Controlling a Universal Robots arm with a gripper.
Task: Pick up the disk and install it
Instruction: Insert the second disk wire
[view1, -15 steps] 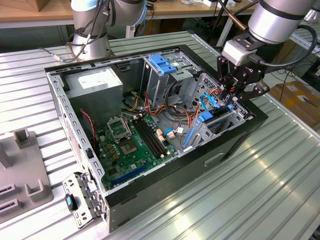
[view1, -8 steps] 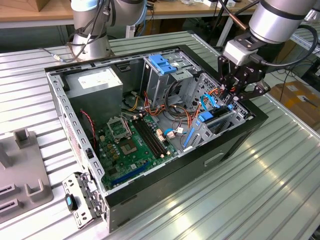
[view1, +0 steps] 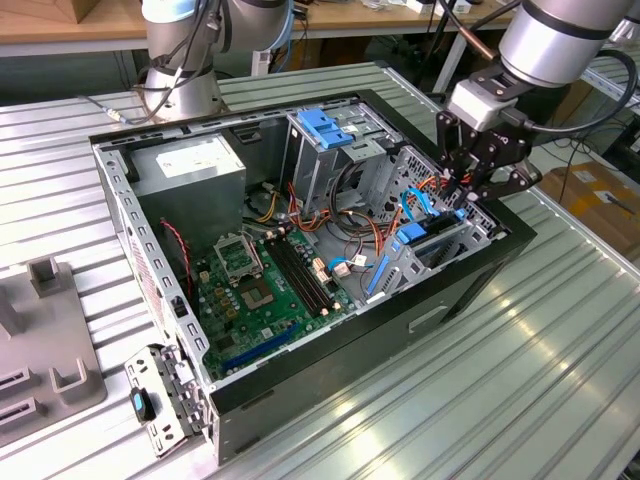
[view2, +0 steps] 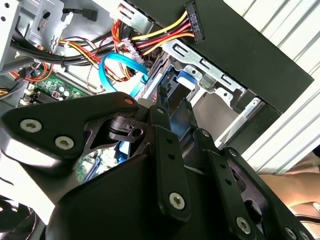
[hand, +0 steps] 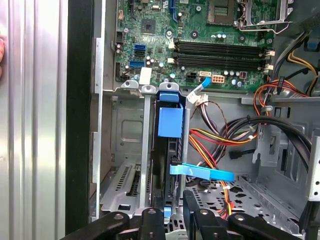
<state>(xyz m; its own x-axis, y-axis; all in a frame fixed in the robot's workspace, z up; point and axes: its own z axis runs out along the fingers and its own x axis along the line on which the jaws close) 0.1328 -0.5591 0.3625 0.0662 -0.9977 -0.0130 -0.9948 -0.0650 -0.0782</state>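
Hovering over your open computer case, gripper sits at the drive bay, part open above the disk.

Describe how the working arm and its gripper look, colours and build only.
The arm is a thick silver-grey tube ending in a pale grey wrist block, with a black cable looping beside it. The gripper is matt black metal: flat linkage bars joined by round silver screws and pivot pins, seen in both wrist views.
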